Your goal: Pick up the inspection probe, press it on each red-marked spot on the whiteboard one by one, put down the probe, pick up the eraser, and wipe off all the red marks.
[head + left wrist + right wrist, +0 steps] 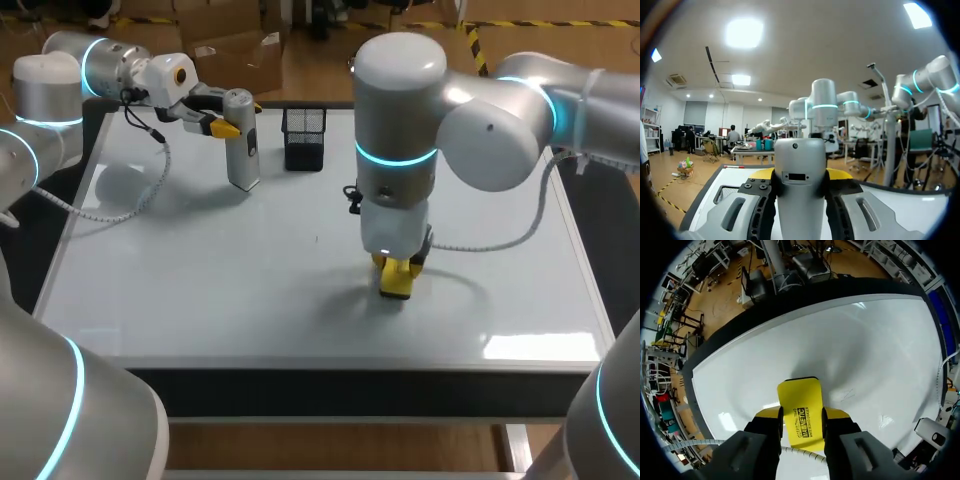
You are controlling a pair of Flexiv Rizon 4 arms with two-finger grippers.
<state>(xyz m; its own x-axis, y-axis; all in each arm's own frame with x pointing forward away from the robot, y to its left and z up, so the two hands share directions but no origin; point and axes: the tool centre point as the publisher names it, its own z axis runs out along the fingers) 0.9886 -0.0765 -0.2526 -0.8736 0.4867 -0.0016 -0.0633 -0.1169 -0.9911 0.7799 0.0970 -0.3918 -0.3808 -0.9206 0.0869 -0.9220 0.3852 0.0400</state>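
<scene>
Yellow plastic forms the eraser (801,407), and lines of black print run along its face. The right fingers (767,413) stand a little apart and are clamped on its two sides, with the printed half between the yellow tips and the blank half sticking out ahead of them. In the head view the eraser (397,281) hangs under the right arm (400,120), down at the whiteboard (200,280), right of its middle and nearer the near edge.

The inspection probe (800,170), a grey cylinder, carries a small dark rectangular window and a round dot near its top. The left fingers (761,174) grip it from both sides. It stands upright (240,140) near the far edge, left of the middle, just beside a black mesh holder (304,138). Whether its lower end touches the whiteboard I cannot tell.
</scene>
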